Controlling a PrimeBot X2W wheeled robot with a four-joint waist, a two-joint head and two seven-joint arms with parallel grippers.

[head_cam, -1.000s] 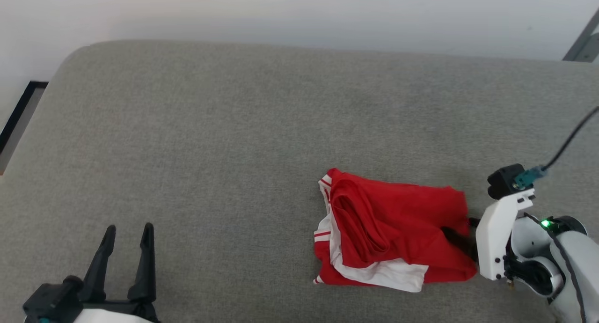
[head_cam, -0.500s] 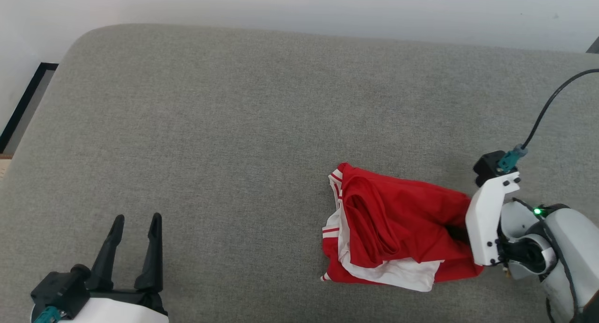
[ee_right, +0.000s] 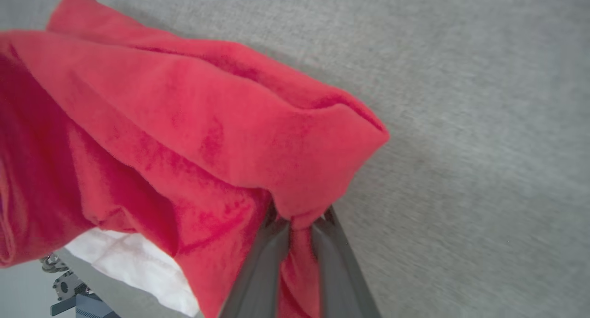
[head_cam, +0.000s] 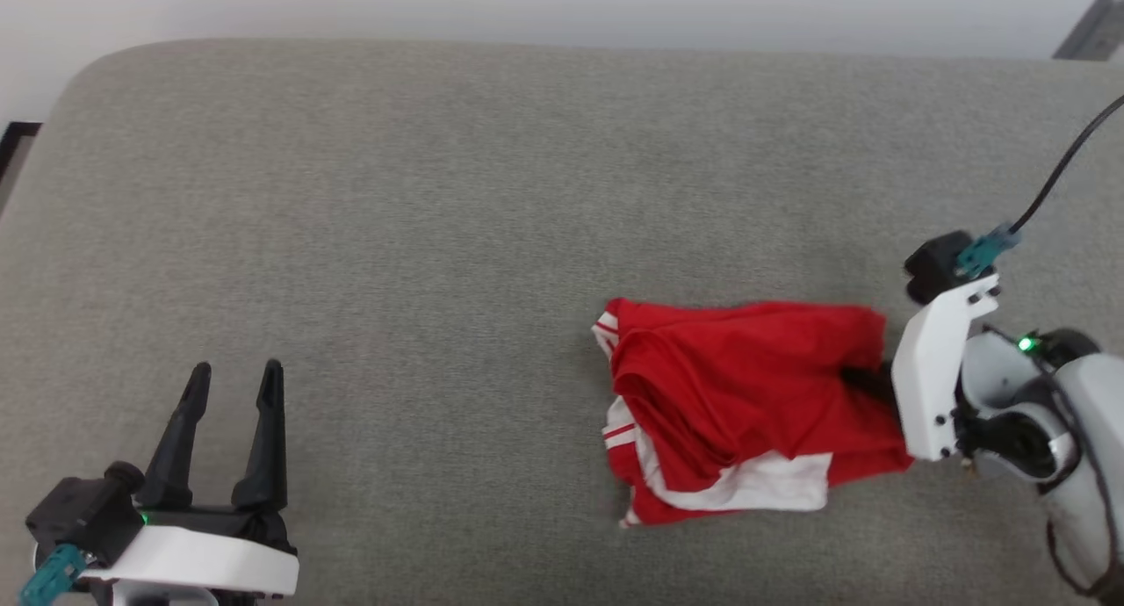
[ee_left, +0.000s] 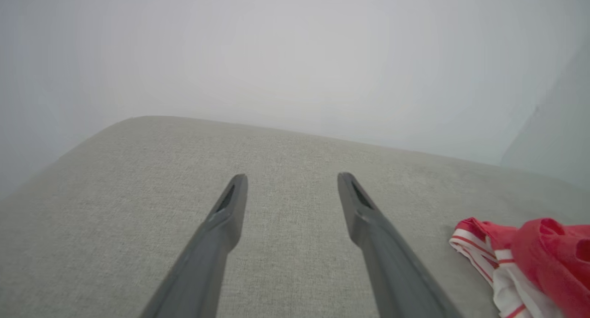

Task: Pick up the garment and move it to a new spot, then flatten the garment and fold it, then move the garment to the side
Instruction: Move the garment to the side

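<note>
R gripper (ee_right: 300, 219) is clamped on the garment (head_cam: 746, 404): in the right wrist view its 2 dark fingers (ee_right: 265, 262) sit nearly together w/ a pinch of red cloth squeezed between them. From the head cam, that grip is at the garment's right edge, fingertips buried in the fabric, white wrist housing (head_cam: 940, 378) just beside it.

Garment itself is a bunched red heap, right of centre on the grey cushion (head_cam: 395, 237), nearer the front edge than the back. White sleeve fabric pokes out along its lower side, red-and-white striped trim shows at the left end. No lettering visible in this crumple. Whether the gripped end is off the cushion, can't tell.

L gripper (head_cam: 235, 369), lower left in the head cam, is spread wide w/ nothing between the fingers. It sits well apart from the garment. The left wrist view has both fingers (ee_left: 221, 226) over bare cushion, w/ the striped end of the garment at the far right.

A black cable (head_cam: 1062, 167) runs up from the R wrist.
</note>
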